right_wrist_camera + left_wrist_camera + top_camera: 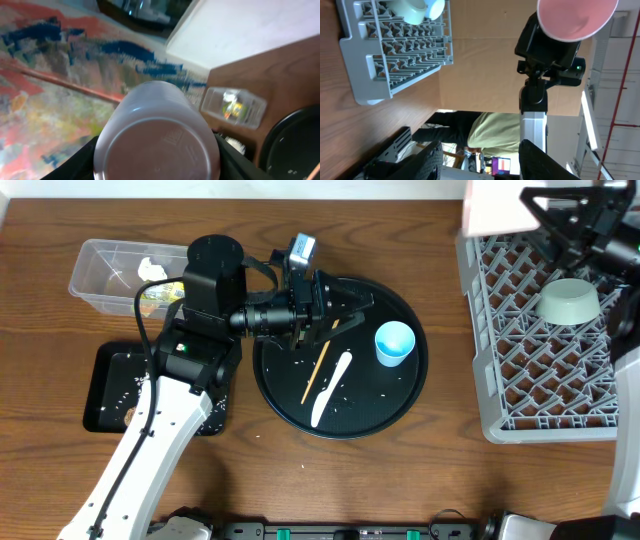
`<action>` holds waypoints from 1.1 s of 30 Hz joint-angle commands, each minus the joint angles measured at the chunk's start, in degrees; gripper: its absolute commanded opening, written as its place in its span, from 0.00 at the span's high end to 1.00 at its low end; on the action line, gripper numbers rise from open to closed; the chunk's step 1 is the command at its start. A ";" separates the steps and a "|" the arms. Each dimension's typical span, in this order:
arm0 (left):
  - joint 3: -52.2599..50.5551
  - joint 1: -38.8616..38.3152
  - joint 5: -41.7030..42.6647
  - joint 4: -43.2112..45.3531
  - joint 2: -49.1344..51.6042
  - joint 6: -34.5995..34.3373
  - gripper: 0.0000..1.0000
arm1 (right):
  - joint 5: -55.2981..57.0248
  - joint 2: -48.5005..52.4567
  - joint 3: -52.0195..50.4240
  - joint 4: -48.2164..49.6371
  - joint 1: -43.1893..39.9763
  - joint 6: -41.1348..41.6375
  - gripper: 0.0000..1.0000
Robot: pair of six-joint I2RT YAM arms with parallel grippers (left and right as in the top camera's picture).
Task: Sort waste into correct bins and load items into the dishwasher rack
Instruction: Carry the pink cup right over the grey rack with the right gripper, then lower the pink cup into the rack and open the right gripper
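Observation:
My right gripper [157, 155] is shut on the pink-white cup [155, 135], which it holds on its side high over the back left corner of the grey dishwasher rack [520, 370]. The cup [497, 205] shows again in the left wrist view [575, 17]. A mint-white bowl [568, 300] sits upside down in the rack. My left gripper [345, 308] hovers open and empty over the round black tray [400, 405]. On that tray lie the blue cup [394, 343], the white spoon [330, 388] and the chopstick [316, 372], with scattered rice grains.
At the far left, a clear tub [100, 270] holds a white tissue [152, 268] and a yellow-green wrapper [160, 292]. In front of it is a shallow black tray [105, 395] with rice grains. The left arm reaches across both toward the round tray.

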 commanded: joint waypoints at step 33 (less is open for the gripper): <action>0.17 0.26 0.79 -5.22 0.24 9.03 0.49 | 73.64 9.42 16.76 -67.17 -4.83 -55.25 0.49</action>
